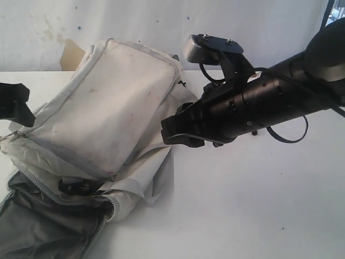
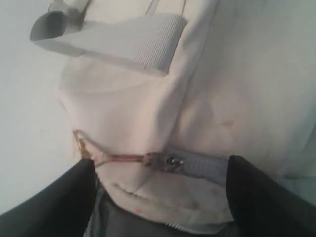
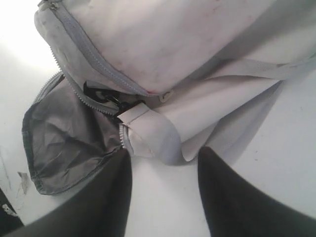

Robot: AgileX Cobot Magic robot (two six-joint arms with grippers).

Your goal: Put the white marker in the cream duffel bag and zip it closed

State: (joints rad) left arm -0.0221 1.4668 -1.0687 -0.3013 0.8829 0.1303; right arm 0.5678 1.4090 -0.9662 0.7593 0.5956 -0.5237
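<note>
The cream duffel bag (image 1: 113, 113) lies on the left of the table, its main zipper undone and the dark grey lining (image 1: 38, 218) showing at the front left. The white marker is not visible in any view. My left gripper (image 2: 160, 170) is open at the bag's left end, its fingers either side of the zipper slider (image 2: 170, 162) and its brown pull cord. My right gripper (image 3: 165, 158) is partly open well above the table beside the bag's folded flap (image 3: 158, 138), with nothing between the fingers. In the exterior view the right gripper (image 1: 180, 129) hovers at the bag's right side.
A grey strap (image 2: 118, 42) runs over the bag's end. A black buckle (image 1: 78, 186) sits at the opening. The white table (image 1: 253, 205) stretches to the right of the bag. A white wall stands behind.
</note>
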